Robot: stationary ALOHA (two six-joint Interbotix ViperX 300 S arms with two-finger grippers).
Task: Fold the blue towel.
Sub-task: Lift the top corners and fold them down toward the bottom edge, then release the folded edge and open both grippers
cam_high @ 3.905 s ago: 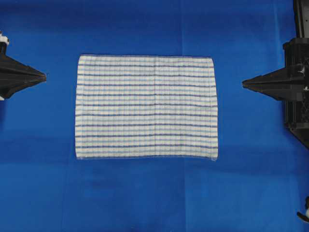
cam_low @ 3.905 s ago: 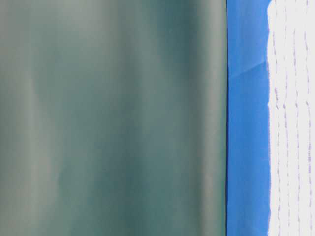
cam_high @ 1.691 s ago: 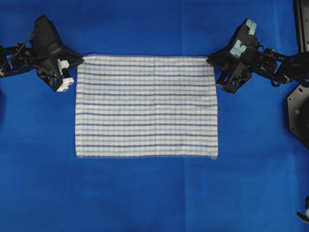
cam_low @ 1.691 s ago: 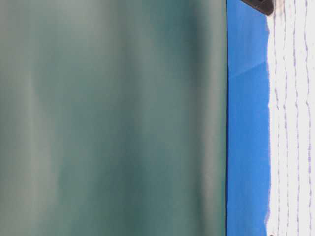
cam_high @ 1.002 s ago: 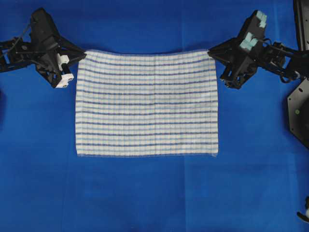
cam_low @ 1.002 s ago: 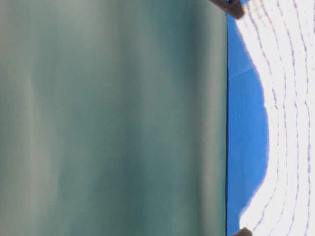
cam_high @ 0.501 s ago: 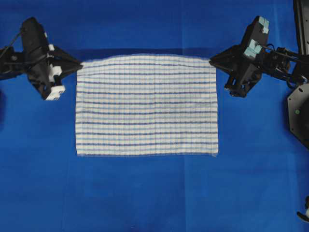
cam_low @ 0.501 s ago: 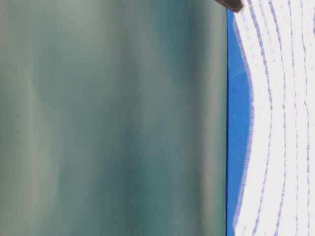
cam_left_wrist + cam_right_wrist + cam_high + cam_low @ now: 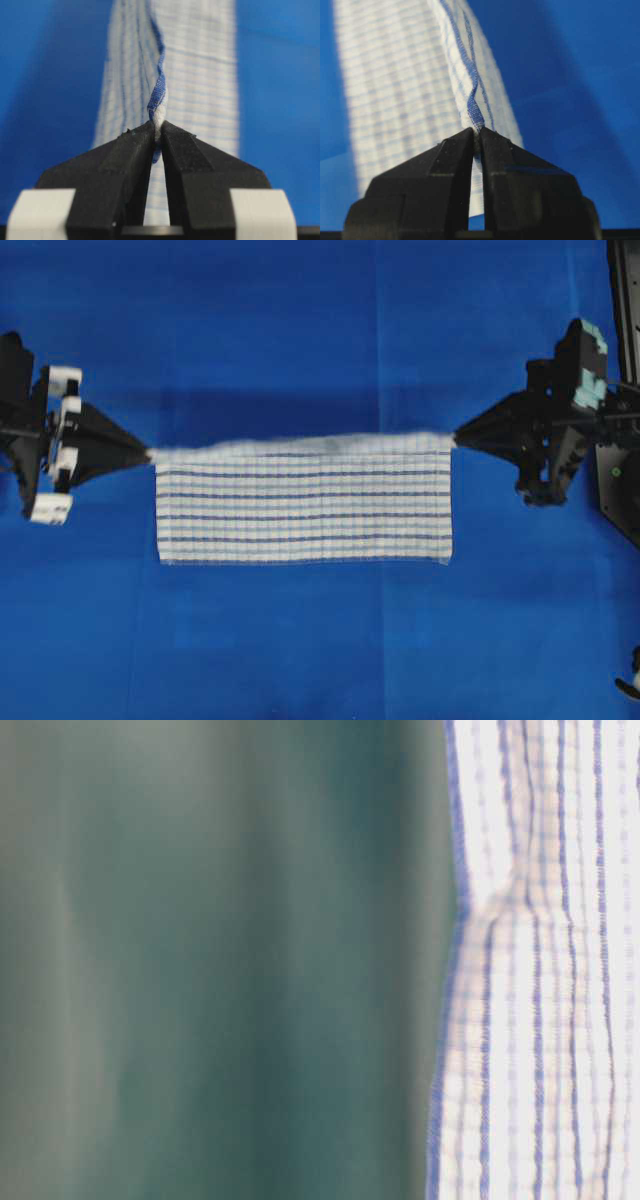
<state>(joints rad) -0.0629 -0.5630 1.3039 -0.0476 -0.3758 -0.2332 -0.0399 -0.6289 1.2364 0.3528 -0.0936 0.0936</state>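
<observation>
Overhead view: blue towel (image 9: 303,505) stretched (corners pinched) between both grippers.

Even, bright light fills my overhead view, with a soft shadow on the table covering (image 9: 300,405) behind the blue towel (image 9: 303,515), whose raised edge is blurred. My table-level view is hazy and out of focus; both wrist views blur with distance

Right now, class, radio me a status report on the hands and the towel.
Left hand and right hand each shut on a far corner of the blue towel. Far edge lifted, near edge on the table. Nothing in the way.
</observation>
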